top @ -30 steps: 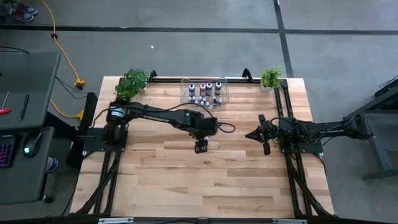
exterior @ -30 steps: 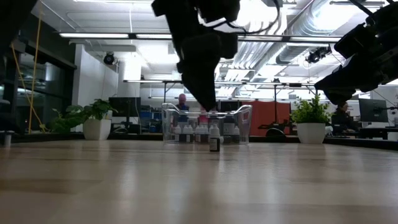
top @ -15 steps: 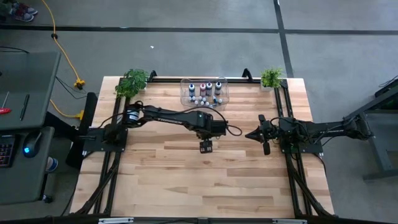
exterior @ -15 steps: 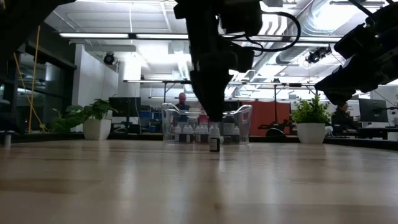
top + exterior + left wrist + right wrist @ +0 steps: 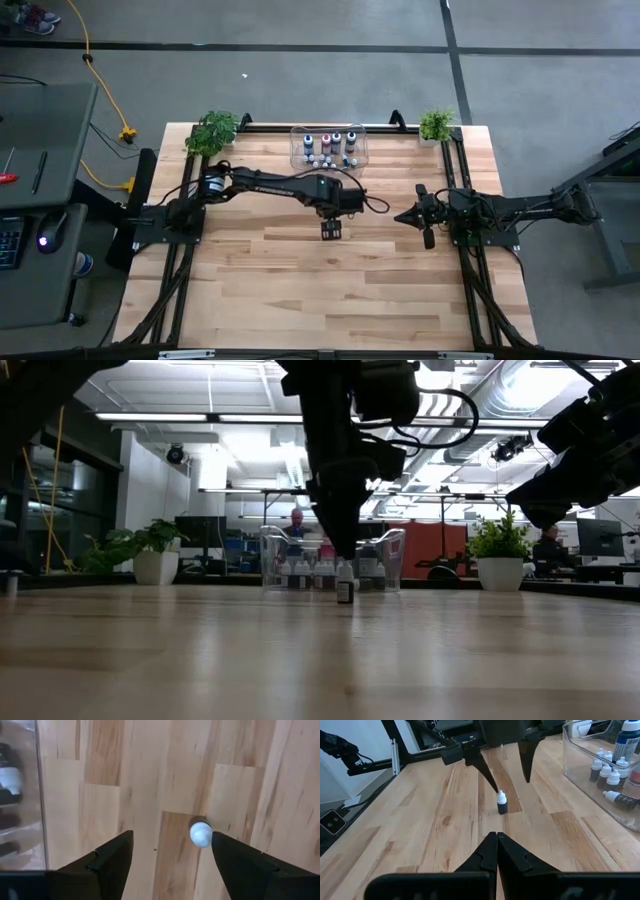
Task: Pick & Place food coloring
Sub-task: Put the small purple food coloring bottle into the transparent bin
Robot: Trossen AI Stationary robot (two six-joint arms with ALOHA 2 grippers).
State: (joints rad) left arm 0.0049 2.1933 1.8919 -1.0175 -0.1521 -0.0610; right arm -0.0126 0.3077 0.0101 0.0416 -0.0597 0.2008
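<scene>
High view: the left hand (image 5: 332, 229), fingers spread, stays near frame centre, below the clear bin (image 5: 362, 143) at upper centre.
Low view: the small bottle (image 5: 345, 586) is upright on the bench (image 5: 320, 660), not yet grasped.
Left wrist view: the bottle's white cap (image 5: 200, 834) sits untouched beside one finger.
Right wrist view: the right hand (image 5: 497, 851) is clenched, idle; the left hand is still approaching the bottle.

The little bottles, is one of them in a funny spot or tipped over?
One small bottle stands upright alone on the table, outside the clear bin with the others. One bottle in the bin lies on its side. Nothing spilled.
</scene>
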